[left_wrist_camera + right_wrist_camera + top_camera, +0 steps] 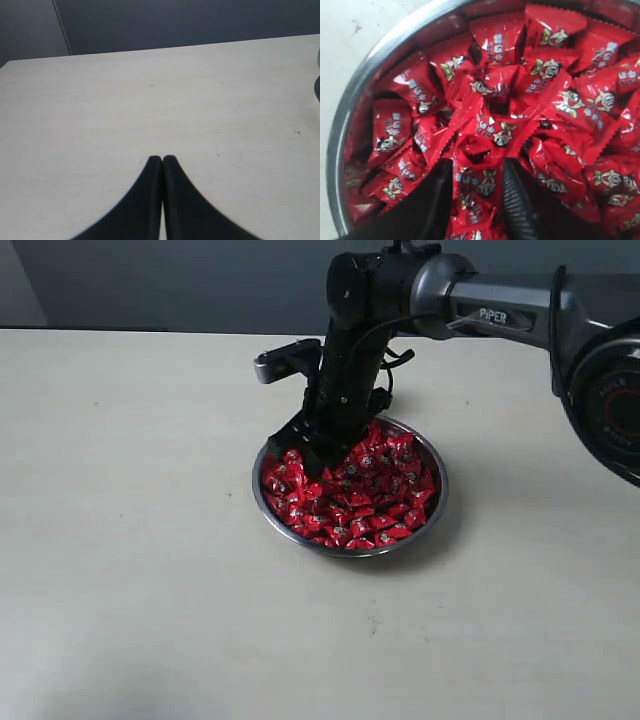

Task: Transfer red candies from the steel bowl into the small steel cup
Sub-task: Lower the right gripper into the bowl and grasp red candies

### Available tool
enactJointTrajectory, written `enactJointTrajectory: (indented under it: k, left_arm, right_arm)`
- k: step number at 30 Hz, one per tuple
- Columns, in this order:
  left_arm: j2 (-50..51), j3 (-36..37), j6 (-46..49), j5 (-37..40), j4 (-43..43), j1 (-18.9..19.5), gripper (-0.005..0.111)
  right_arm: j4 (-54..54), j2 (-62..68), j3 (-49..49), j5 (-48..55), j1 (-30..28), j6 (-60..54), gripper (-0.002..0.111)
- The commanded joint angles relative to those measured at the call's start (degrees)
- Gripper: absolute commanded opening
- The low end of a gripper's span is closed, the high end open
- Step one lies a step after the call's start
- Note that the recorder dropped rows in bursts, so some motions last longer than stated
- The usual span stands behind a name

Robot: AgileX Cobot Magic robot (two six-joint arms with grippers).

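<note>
The steel bowl sits at the table's middle, heaped with red candies. My right gripper reaches down into the bowl's far-left side. In the right wrist view its two black fingers stand apart over the red candies on top of the pile; the gripper is part open, close to the bowl's rim. My left gripper is shut and empty over bare table; it does not show in the exterior view. The small steel cup is out of view.
The pale table spreads wide on all sides of the bowl. The right arm comes in from the upper right, above the table. A dark wall runs behind the table's far edge.
</note>
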Motion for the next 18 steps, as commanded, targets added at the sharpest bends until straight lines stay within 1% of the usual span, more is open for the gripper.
enactJointTrajectory:
  k: [1, 8, 10, 13, 14, 18]
  left_arm:
    - [-0.27, -0.48, -0.09, -0.31, 0.11, -0.46, 0.0]
    - [-0.27, -0.48, -0.09, -0.31, 0.11, -0.46, 0.0]
    - [-0.27, -0.48, -0.09, -0.31, 0.11, -0.46, 0.0]
    - [-0.27, -0.48, -0.09, -0.31, 0.11, -0.46, 0.0]
    - [-0.27, -0.48, -0.09, -0.31, 0.11, -0.46, 0.0]
    - [-0.27, -0.48, -0.09, -0.31, 0.11, -0.46, 0.0]
  right_arm:
    - [0.12, 1.28, -0.1, 1.94, -0.22, 0.28, 0.033]
    - [-0.21, 3.19, -0.1, 2.31, -0.22, 0.28, 0.032]
    - [-0.21, 3.05, -0.1, 1.64, -0.22, 0.28, 0.025]
    - [-0.21, 1.88, -0.1, 1.39, -0.22, 0.28, 0.002]
    - [-0.21, 1.35, -0.1, 1.39, -0.22, 0.28, 0.0]
    - [-0.81, -1.44, -0.1, 1.49, -0.22, 0.28, 0.002]
